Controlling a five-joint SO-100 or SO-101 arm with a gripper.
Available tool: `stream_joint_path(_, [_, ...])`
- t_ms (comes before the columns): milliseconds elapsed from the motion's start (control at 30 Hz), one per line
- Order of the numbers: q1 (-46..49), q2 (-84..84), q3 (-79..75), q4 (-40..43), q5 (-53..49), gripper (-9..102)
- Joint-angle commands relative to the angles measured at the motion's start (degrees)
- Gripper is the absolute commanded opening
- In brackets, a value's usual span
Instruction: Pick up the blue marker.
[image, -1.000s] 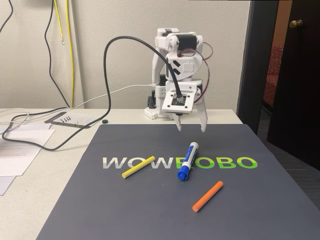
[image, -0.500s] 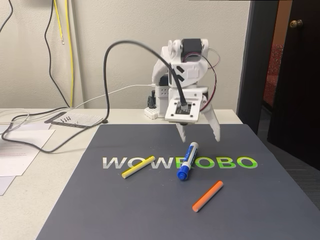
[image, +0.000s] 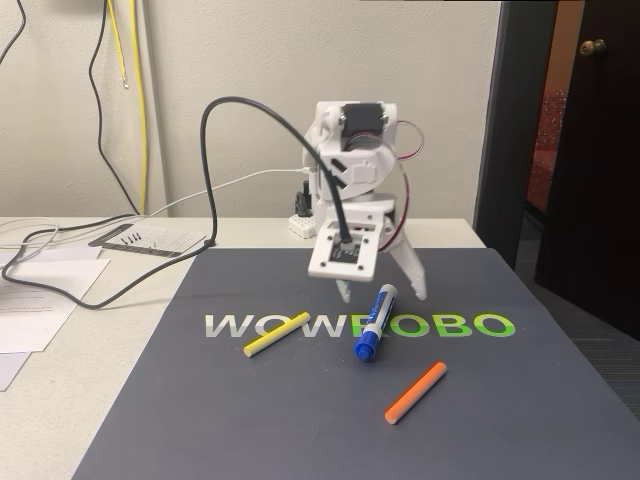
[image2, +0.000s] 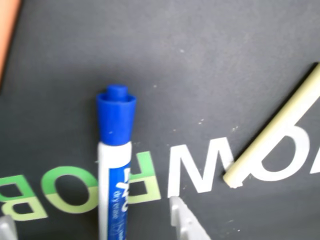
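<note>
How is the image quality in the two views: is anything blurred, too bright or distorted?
Fixed view: even indoor light, sharp, soft shadows under the blue marker and the open gripper; no glare. Wrist view: slightly soft, the marker's label text and the yellow stick a little blurred, the orange stick cut off at the corner; no visible distortion.

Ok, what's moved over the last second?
The gripper has dropped toward the mat and now straddles the white end of the thick blue-capped marker, fingers open, nothing gripped. The marker, thin yellow stick and thin orange stick lie where they were.
</note>
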Motion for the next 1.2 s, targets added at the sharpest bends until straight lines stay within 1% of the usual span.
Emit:
stream_joint_path(0, [0.9,-0.1,-2.3,5.9,-2.2,39])
stream_joint_path(167, [0.0,-1.8,-2.3,5.8,-2.8,39])
stream_joint_path(533, [-3.3,-4.5,-2.4,5.8,0.3,39])
stream_joint_path(833, [-4.0,-6.2,-2.8,6.2,1.1,38])
stream_joint_path(1000, [-4.6,-7.6,-5.0,6.4,0.7,27])
stream_joint_path(1100, [-4.7,-12.9,-14.5,9.8,0.7,22])
stream_joint_path(1167, [-4.8,-13.0,-14.5,9.7,0.6,17])
